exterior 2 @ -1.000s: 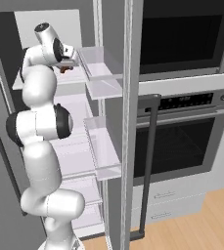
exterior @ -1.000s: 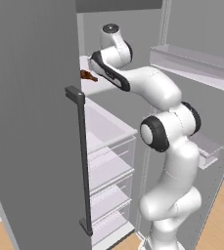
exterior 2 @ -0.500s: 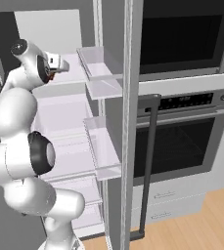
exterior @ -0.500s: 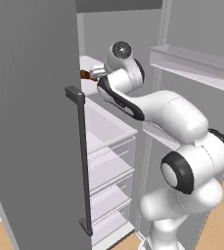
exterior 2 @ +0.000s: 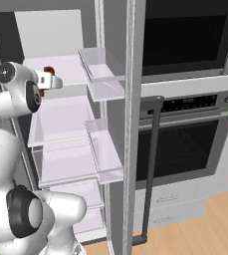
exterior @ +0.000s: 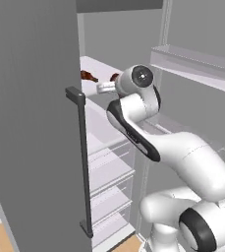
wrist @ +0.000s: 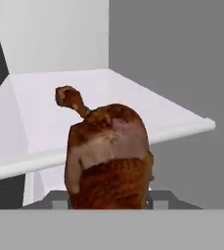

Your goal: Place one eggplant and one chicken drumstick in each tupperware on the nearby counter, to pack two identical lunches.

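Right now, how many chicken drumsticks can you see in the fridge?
2. One drumstick sits right at the end effector, just in front of the top shelf. Another drumstick lies farther back on that shelf. The closed door could hide more.

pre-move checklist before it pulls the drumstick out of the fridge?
1. Drumstick at the end effector: ok, it sits right at the hand.
2. Grip closed on it: cannot tell, the fingertips are hidden behind the meat.
3. Drumstick clear of the fridge shelf: ok, it sits ahead of the shelf's front edge.
4. Second drumstick undisturbed on the shelf: ok.
5. Door handle clear of the arm: ok.
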